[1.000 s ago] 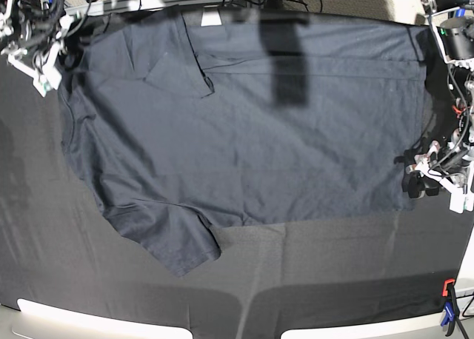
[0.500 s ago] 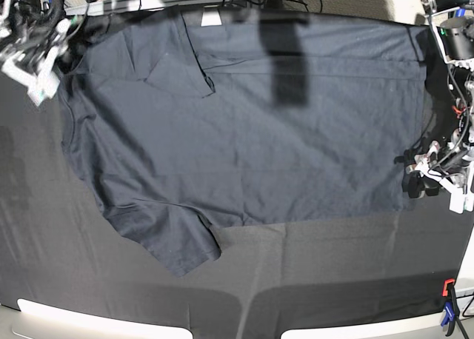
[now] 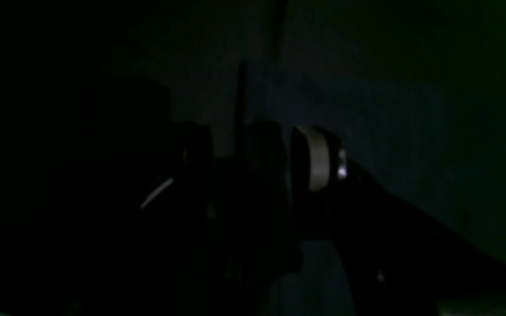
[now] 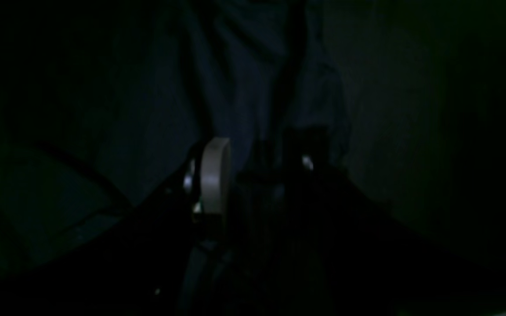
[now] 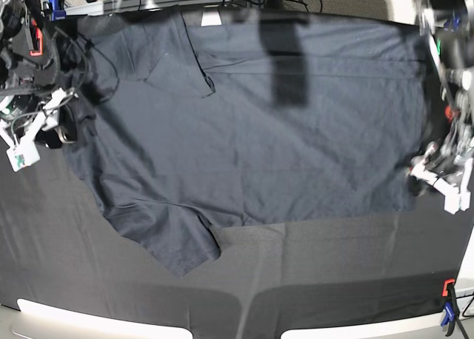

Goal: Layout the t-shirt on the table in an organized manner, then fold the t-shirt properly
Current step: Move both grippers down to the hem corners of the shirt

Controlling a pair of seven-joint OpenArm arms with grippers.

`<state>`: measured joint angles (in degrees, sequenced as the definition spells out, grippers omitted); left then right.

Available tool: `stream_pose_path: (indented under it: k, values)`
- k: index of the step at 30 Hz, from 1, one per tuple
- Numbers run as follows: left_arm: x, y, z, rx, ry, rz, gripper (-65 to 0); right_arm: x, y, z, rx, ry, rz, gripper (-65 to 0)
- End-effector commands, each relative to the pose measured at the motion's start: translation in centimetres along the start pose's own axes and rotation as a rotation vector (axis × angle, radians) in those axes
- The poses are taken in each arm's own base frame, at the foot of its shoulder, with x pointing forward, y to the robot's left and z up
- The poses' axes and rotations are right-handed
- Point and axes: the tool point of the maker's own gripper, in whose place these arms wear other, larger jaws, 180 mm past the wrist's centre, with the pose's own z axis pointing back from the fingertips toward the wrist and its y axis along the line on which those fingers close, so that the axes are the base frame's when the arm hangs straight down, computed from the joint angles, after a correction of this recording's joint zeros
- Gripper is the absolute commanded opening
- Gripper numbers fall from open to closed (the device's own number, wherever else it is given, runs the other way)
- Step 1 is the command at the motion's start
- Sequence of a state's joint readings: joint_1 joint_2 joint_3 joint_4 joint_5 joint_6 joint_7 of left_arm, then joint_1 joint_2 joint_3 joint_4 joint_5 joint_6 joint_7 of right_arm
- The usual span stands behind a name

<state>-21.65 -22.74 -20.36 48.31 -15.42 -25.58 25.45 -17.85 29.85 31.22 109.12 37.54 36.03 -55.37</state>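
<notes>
Seemingly, t-shirt (image 5: 252, 124) flat between left gripper (image 5: 437, 178) and right gripper (image 5: 41, 132).

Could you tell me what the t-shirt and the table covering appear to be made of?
The t-shirt: seemingly thin knit fabric, charcoal-navy, with a faint sheen and soft wrinkles. The table covering: likely a heavier woven cloth, matte black, showing long pressed creases.

Wide table (image 5: 311, 280) draped in matte black creased cloth, dark charcoal-navy short-sleeved t-shirt (image 5: 252, 139) spread flat across it, red and blue clamp (image 5: 448, 303) at corner
</notes>
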Motion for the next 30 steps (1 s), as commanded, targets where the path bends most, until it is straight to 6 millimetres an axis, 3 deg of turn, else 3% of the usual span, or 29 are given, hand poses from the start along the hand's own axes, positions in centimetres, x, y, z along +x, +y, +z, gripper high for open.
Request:
stream_pose_path:
  k: [1,6,11,15,18,21,25,27,30]
  values:
    - [3.5,0.3,-0.2,-0.002,-0.075,0.012,-38.3,1.3,-0.4,0.4,-0.007,-0.038,0.018,-45.0]
    - [4.3,0.1,-2.5,0.002,-0.01,0.048,-38.3,1.3,-0.4,0.5,-0.005,-0.038,0.017,-45.0]
    - [2.3,0.1,-3.8,0.027,0.085,0.077,-38.3,1.2,-0.4,0.4,-0.005,-0.032,0.017,-45.0]
    - [0.8,0.7,-3.8,0.054,0.126,0.053,-38.3,1.3,-0.4,0.4,-0.004,-0.035,0.017,-45.0]
    - [-0.4,-0.1,-3.6,0.018,0.19,0.058,-39.2,1.8,-0.1,0.5,0.012,-0.062,0.009,-45.0]
    - [-1.3,-2.2,-3.4,-0.099,0.244,0.056,-46.0,2.7,0.2,0.5,0.027,-0.11,0.0,-45.0]
    - [-1.7,-3.1,-3.1,-0.153,0.271,0.042,-64.7,4.9,-0.4,0.7,0.013,-0.176,0.013,-45.0]
    - [-1.7,-3.0,-3.1,-0.152,0.27,0.042,-65.0,6.6,-0.8,0.8,0.002,-0.238,0.018,-41.1]
    - [-1.7,-3.0,-3.1,-0.152,0.271,0.041,-65.0,8.3,-1.3,0.6,-0.007,-0.3,0.021,-28.9]
